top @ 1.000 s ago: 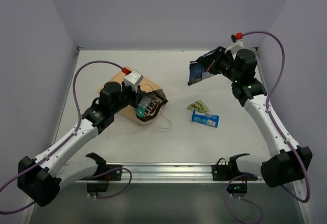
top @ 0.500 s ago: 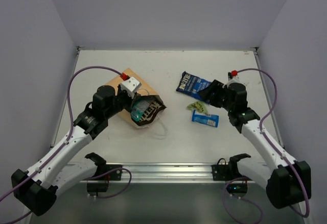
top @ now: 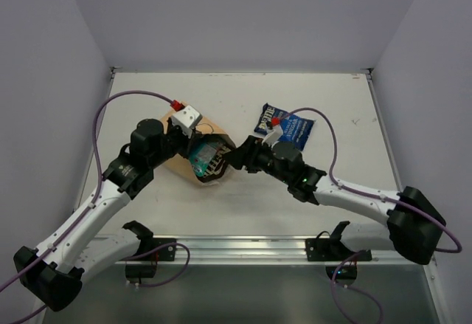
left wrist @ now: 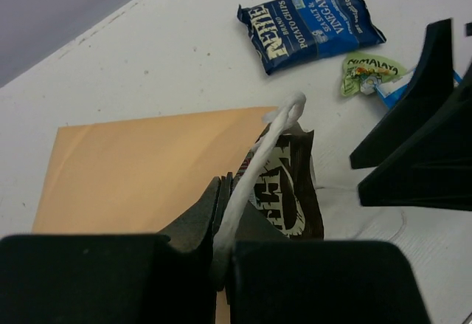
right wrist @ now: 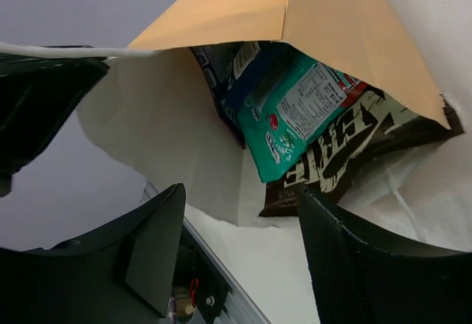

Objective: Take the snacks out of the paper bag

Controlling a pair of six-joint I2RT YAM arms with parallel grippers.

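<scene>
Bag [left wrist: 140, 162] flat; mouth toward right arm [top: 354, 195]

The paper bag [left wrist: 147, 162] lies on its side left of centre, mouth rightward, with 2 packets and a chip bag [right wrist: 354, 158] inside. The right gripper [top: 232, 154] is at the mouth; behind it lies a loose chip bag [left wrist: 310, 25].

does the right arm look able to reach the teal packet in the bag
Probably yes: the right gripper stands open at the mouth of the paper bag, the left gripper holds the handle up, and the teal packet lies uncovered in front.
</scene>
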